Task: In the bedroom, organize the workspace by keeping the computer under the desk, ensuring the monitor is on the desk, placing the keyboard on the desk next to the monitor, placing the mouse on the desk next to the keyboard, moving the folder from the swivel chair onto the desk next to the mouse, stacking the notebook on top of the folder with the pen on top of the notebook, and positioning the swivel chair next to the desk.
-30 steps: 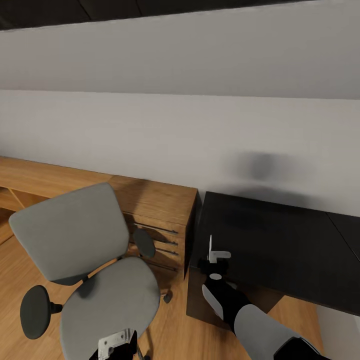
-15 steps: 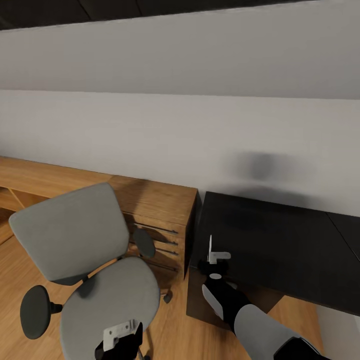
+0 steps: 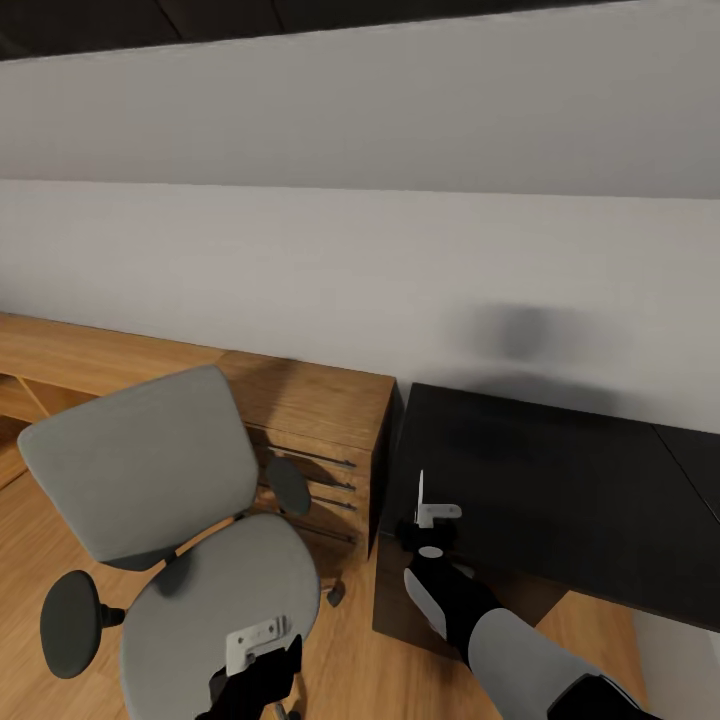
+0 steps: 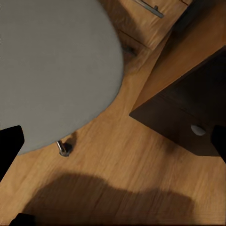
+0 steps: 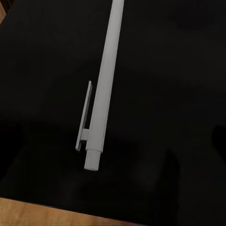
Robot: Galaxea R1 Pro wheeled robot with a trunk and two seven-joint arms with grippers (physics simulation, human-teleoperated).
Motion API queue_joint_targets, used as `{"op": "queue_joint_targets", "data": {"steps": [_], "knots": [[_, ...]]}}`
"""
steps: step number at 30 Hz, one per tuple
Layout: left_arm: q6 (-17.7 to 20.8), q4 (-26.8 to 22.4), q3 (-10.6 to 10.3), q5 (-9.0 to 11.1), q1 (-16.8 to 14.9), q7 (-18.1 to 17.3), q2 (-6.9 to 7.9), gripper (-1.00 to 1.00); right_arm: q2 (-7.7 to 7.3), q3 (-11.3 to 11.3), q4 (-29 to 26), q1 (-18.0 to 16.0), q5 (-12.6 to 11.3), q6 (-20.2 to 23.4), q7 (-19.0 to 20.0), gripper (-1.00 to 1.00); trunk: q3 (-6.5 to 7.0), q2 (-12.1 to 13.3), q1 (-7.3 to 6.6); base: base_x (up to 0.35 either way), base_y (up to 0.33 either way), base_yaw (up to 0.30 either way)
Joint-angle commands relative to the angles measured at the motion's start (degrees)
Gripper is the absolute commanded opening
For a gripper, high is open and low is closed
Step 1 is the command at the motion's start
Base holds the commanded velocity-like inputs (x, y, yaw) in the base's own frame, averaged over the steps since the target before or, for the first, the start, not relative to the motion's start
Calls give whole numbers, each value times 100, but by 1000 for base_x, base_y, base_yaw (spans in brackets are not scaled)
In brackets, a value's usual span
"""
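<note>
Pen [image 5: 102, 89] lies on desk [image 3: 560, 480] below your right gripper [image 3: 432, 515], jaw state untellable. Left gripper [image 3: 262, 640], jaws spread, over swivel chair [image 3: 215, 590] seat (bare); chair not tucked, stacking undone.

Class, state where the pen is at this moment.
In the right wrist view the pen lies flat on the black desk, near its front edge, just under the right gripper.
</note>
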Motion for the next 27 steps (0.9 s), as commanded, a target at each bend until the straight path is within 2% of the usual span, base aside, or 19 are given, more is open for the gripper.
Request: {"op": "queue_joint_targets", "data": {"steps": [1, 4, 8, 12, 27], "knots": [[29, -6, 5, 56, -8, 46, -3, 100, -4, 49, -6, -5, -38, 21, -42, 100, -5, -4, 1, 0, 0, 0], [64, 8, 97, 52, -25, 43, -2, 100, -4, 49, -6, -5, -38, 22, -39, 100, -5, -4, 1, 0, 0, 0], [94, 21, 542, 53, -39, 11, 32, 100, -4, 49, -6, -5, -38, 22, -38, 100, -5, -4, 1, 9, 2, 0], [100, 27, 700, 54, -41, -2, 36, 100, -4, 49, -4, -5, -40, 21, -37, 100, -5, -4, 1, 118, 38, 0], [92, 40, 704, 48, -42, -8, 17, 100, -21, 32, 3, -5, -40, 30, -37, 100, -5, -4, 1, 21, 7, 0]]}}
